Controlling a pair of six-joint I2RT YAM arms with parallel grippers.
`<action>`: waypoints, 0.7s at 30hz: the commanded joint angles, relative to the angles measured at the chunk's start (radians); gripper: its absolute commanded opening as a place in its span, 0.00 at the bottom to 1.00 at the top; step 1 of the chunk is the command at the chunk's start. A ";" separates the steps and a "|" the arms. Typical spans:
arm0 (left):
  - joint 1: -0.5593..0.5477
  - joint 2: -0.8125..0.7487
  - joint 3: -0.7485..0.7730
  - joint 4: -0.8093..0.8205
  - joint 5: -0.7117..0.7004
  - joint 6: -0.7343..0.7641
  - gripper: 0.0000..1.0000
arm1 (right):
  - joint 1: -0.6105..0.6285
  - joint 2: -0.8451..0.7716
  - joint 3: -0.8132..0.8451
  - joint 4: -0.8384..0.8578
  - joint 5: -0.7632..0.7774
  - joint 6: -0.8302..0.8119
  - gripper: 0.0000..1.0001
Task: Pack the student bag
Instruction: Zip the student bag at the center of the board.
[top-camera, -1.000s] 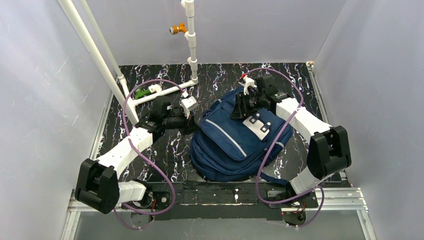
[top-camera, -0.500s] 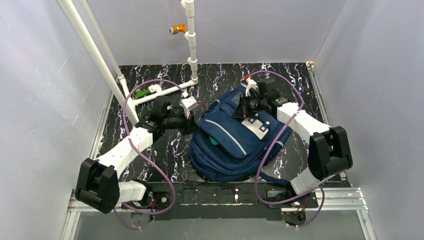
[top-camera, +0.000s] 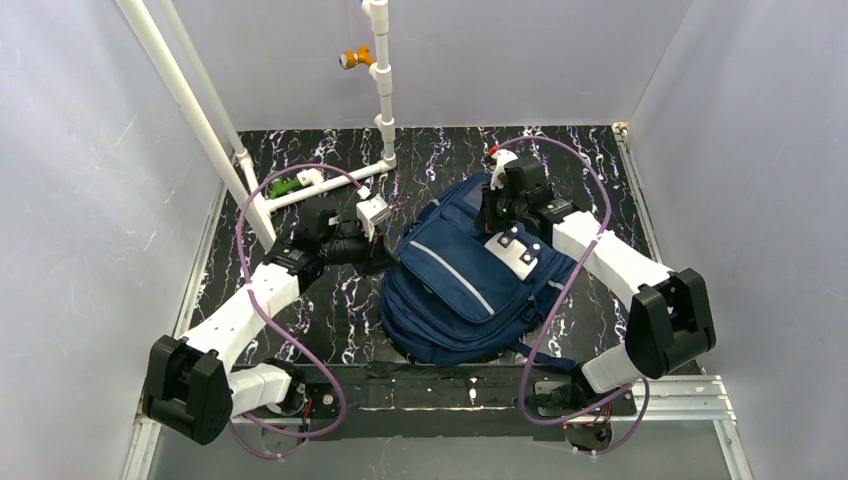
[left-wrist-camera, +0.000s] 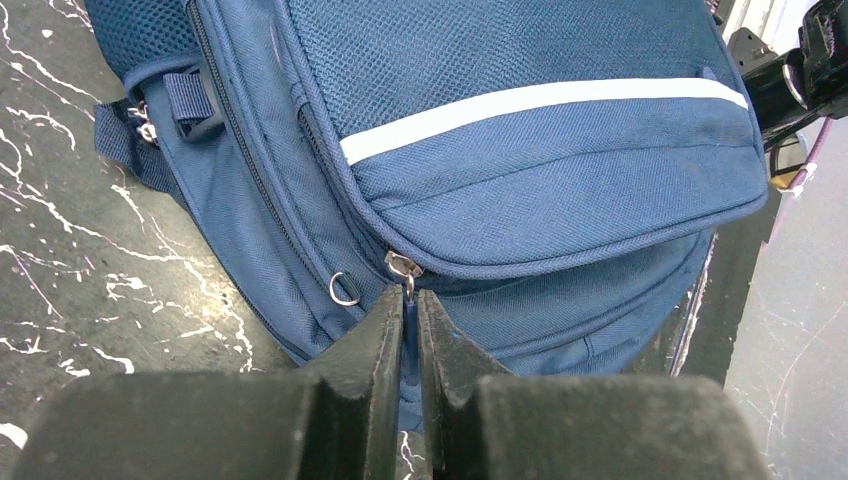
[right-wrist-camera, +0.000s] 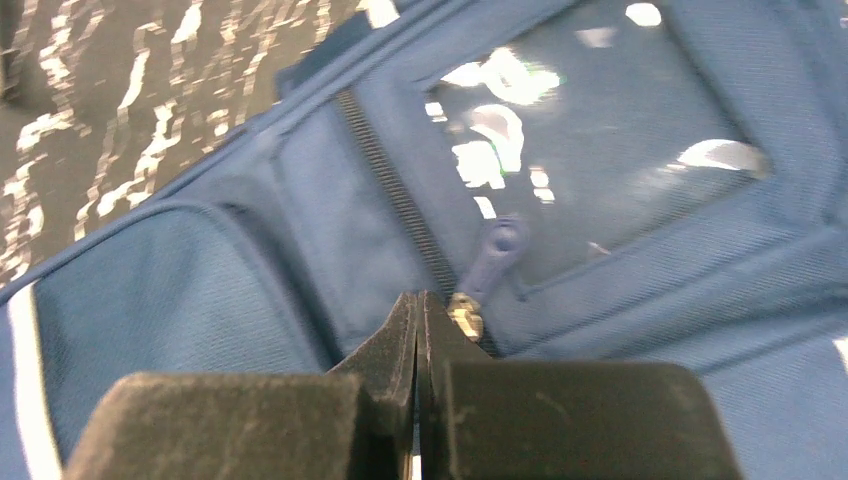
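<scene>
While both arms lean in over it, the bag (top-camera: 470, 290) lies flat on the black marbled table (top-camera: 330, 310), about midway between them. Its front pocket faces up, with the white patch (top-camera: 515, 252) toward the right arm.

The left gripper (left-wrist-camera: 411, 300) is at the bag's left edge, low near the table. Its fingers are all but closed, leaving only a thin gap. In that gap sits the blue zip pull (left-wrist-camera: 408, 325), which hangs from a metal slider (left-wrist-camera: 402, 265) under the rim of the pocket with the pale stripe (left-wrist-camera: 540, 100). A small metal ring (left-wrist-camera: 345, 290) sits just beside the slider.

The right gripper (right-wrist-camera: 418, 300) is at the far end of the bag, its fingers pressed tight together right on a zip (right-wrist-camera: 395, 190). Another blue tab (right-wrist-camera: 497, 248) lies loose just beside the tips, not between them. Whether they pinch any cloth I cannot tell.
</scene>
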 joint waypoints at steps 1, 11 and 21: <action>-0.009 -0.068 -0.009 -0.051 0.040 -0.027 0.00 | 0.009 -0.032 0.056 -0.025 0.256 -0.008 0.01; -0.010 -0.058 -0.007 -0.031 0.134 -0.168 0.00 | 0.152 -0.016 0.278 -0.252 0.300 -0.038 0.33; -0.010 0.076 0.059 -0.178 0.197 -0.551 0.01 | 0.821 -0.244 -0.046 0.020 0.475 0.583 0.65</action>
